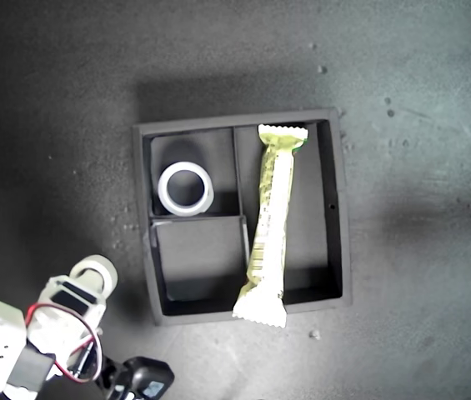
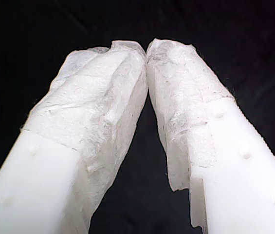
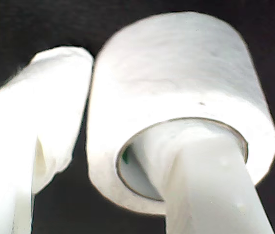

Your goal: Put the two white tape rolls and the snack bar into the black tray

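Observation:
The black tray [image 1: 340,208] lies in the middle of the exterior view. An all-white tape roll [image 1: 186,189] lies flat in its upper small compartment. The snack bar [image 1: 270,225] lies in the long compartment, its lower crimped end resting over the tray wall. The lower small compartment holds nothing. My second gripper [image 1: 93,282] is at the exterior view's lower left, outside the tray, shut on the other tape roll [image 1: 95,270]. On that roll [image 3: 176,73], one finger [image 3: 210,185] passes through the hole and a green tinge shows inside. My first gripper [image 2: 146,48] is shut on nothing.
The ground is a dark grey mat with a few pale crumbs [image 1: 314,334]. The arm's white body with a red wire [image 1: 60,333] and a black part [image 1: 142,380] fill the exterior view's lower left corner.

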`<state>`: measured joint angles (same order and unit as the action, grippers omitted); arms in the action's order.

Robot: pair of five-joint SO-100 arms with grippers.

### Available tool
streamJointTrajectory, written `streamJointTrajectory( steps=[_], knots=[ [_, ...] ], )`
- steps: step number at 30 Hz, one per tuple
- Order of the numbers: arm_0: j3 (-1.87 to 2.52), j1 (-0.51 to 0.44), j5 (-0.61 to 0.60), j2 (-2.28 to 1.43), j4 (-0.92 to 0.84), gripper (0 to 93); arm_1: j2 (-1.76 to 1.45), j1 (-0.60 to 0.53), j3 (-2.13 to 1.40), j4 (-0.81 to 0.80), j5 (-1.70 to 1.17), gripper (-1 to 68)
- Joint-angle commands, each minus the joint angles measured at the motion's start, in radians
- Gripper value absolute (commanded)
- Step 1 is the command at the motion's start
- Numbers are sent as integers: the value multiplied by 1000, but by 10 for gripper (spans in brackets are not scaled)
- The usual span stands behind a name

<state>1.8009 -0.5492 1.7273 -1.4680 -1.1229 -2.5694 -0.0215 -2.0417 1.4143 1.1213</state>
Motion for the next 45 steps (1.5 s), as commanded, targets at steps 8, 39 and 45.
streamJointTrajectory(
  steps=[8,39,45],
  knots=[
    [-554,77,-210,-140,-583,21,-566,48,-563,-129,80,-5],
    [-1355,256,-410,609,-709,117,-781,78,-1081,-296,51,-4],
    [-1325,236,-434,545,-710,201,-781,80,-1081,-296,46,-4]
  ],
)
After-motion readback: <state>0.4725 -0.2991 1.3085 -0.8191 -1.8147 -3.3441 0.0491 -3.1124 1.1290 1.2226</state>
